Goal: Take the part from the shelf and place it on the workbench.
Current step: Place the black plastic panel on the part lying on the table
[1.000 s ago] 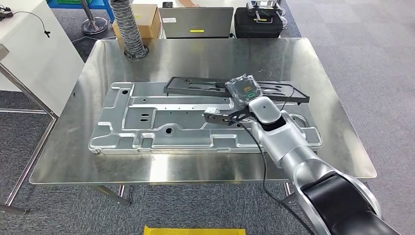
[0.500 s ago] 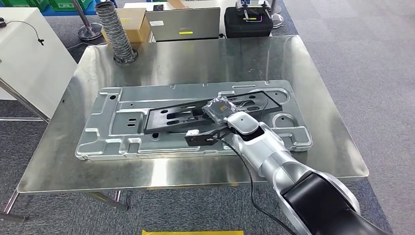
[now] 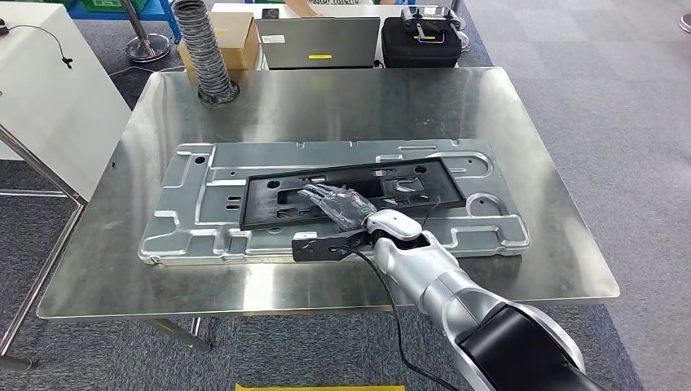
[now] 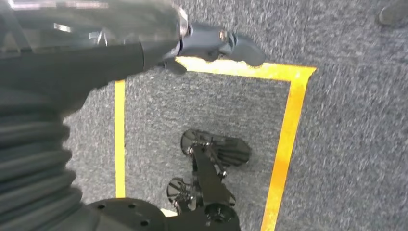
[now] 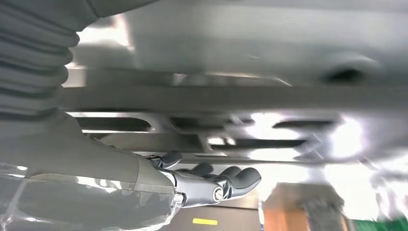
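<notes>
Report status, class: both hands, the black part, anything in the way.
Right hand above black part, fingers spread. Part lies on the silver panel. Left hand hangs over the floor.

A black part (image 3: 350,191) lay on a pale silver-grey metal panel (image 3: 204,213), over a shiny steel surface (image 3: 530,163). The right hand (image 3: 341,204) was dark grey; its arm was silver. The grey carpet (image 4: 337,144) bore yellow tape lines (image 4: 284,144).
</notes>
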Tool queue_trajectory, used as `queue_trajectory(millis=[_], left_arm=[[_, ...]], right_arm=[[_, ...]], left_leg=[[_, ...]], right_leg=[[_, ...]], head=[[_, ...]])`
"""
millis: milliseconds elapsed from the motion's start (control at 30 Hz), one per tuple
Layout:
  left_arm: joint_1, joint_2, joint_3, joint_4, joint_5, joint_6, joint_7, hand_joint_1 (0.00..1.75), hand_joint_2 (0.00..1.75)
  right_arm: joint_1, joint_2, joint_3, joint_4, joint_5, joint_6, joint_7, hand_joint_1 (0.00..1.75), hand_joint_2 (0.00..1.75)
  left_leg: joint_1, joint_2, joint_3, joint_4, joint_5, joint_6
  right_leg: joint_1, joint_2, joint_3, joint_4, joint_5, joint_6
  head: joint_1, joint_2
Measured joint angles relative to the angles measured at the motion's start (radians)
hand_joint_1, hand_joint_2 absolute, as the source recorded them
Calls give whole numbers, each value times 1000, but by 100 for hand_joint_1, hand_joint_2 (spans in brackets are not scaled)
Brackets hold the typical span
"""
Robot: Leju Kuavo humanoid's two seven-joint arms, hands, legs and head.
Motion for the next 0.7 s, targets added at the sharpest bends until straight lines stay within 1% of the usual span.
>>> queue_trajectory(millis=[33, 67, 100, 133, 167, 200, 233, 267, 300, 333, 367, 400, 433, 467, 500, 533, 567, 600, 633, 667, 700], left_arm=[[0, 0, 0, 0, 0, -7, -4, 0, 0], [0, -1, 0, 0, 2, -15, -10, 0, 0], [0, -1, 0, 0, 4, -21, -17, 0, 0], [0, -2, 0, 0, 8, -26, -23, 0, 0], [1, -2, 1, 0, 13, -29, -28, 0, 0], [2, -3, 1, 0, 17, -29, -31, 0, 0], [5, -4, 2, 0, 19, -29, -33, 0, 0], [8, -5, 2, 0, 21, -29, -35, 0, 0], [12, -6, 3, 0, 23, -29, -37, 0, 0], [14, -6, 4, 0, 25, -28, -37, 0, 0], [14, -6, 5, 0, 28, -27, -38, 0, 0], [13, -7, 7, 0, 33, -24, -38, 0, 0], [12, -7, 10, 0, 39, -21, -37, 0, 0], [13, -8, 13, 0, 45, -17, -37, 0, 0], [15, -9, 18, 0, 51, -13, -36, 0, 0], [19, -10, 22, 0, 56, -10, -36, 0, 0], [23, -11, 26, 0, 60, -8, -36, 0, 0], [26, -11, 30, 0, 65, -8, -36, 0, 0], [28, -12, 34, 0, 68, -8, -37, 0, 0], [30, -13, 39, 0, 71, -10, -38, 0, 0], [32, -13, 43, 0, 74, -12, -39, 0, 0]], right_arm=[[7, 0, -13, -24, -68, -2, -21, 0, 0], [16, -3, -31, -59, -158, -8, -43, 0, 0], [28, -9, -54, -108, -264, -24, -62, 0, 0], [44, -18, -80, -167, -374, -52, -77, 0, 0], [62, -35, -109, -240, -479, -88, -84, 0, 0], [79, -55, -134, -316, -559, -123, -83, 0, 0], [93, -78, -155, -385, -614, -148, -77, 0, 0], [103, -101, -172, -448, -648, -162, -70, 0, 0], [111, -118, -183, -499, -665, -173, -67, 0, 0], [122, -132, -193, -541, -671, -193, -71, 0, 0], [140, -146, -203, -584, -673, -233, -82, 0, 0], [165, -161, -213, -626, -668, -290, -98, 0, 0], [198, -179, -227, -675, -660, -362, -115, 0, 0], [238, -202, -245, -730, -651, -434, -131, 0, 0], [285, -227, -269, -793, -646, -495, -146, 0, 0], [336, -254, -298, -860, -647, -541, -161, 0, 0], [394, -279, -331, -926, -653, -569, -178, 0, 0], [454, -300, -369, -992, -661, -587, -196, 0, 0], [519, -316, -412, -1055, -667, -598, -215, 0, 0], [586, -325, -457, -1113, -672, -603, -233, 0, 0], [651, -331, -506, -1169, -678, -602, -250, 0, 0]], left_leg=[[0, 0, 0, 3, -2, -2], [-2, -1, -1, 7, -4, -5], [-4, -1, -2, 10, -6, -9], [-5, -2, -3, 12, -7, -13], [-6, -3, -4, 13, -8, -17], [-6, -5, -4, 11, -7, -21], [-5, -5, -4, 12, -9, -25], [-3, -4, -8, 24, -19, -31], [-2, -3, -20, 54, -40, -36], [1, -1, -41, 105, -71, -41], [2, 0, -69, 174, -108, -46], [4, 0, -99, 242, -137, -50], [5, 0, -120, 288, -151, -52], [5, 0, -123, 297, -145, -53], [5, 0, -105, 261, -120, -52], [6, 0, -69, 193, -83, -49], [6, -2, -28, 118, -55, -45], [4, -5, 4, 59, -36, -40], [3, -7, 22, 25, -28, -34], [0, -9, 27, 15, -31, -28], [-2, -10, 25, 14, -29, -21]], right_leg=[[0, -1, 38, -75, 38, -4], [3, -2, 74, -148, 66, -8], [4, -3, 99, -201, 83, -13], [6, -4, 112, -229, 89, -16], [9, -5, 114, -234, 87, -18], [7, -6, 114, -238, 89, -23], [6, -8, 117, -241, 91, -27], [3, -9, 119, -246, 94, -33], [0, -10, 120, -251, 97, -39], [-2, -8, 121, -253, 99, -42], [-2, -6, 121, -253, 100, -43], [-2, -5, 122, -253, 99, -43], [-2, -6, 123, -253, 99, -41], [-2, -8, 125, -252, 97, -40], [-2, -11, 128, -251, 96, -37], [-2, -13, 132, -251, 94, -33], [-1, -15, 135, -251, 91, -29], [0, -16, 136, -250, 90, -24], [1, -17, 136, -250, 89, -18], [2, -18, 136, -250, 90, -13], [2, -18, 136, -250, 91, -6]], head=[[0, 0], [0, 0], [-1, 0], [-1, 0], [-2, 0], [-1, 0], [-1, 0], [-1, 0], [-2, 0], [-3, 0], [-4, 0], [-4, 0], [-4, 0], [-4, 0], [-4, 0], [-4, 0], [-3, 0], [-3, 0], [-3, 0], [-3, 0], [-3, 0]])
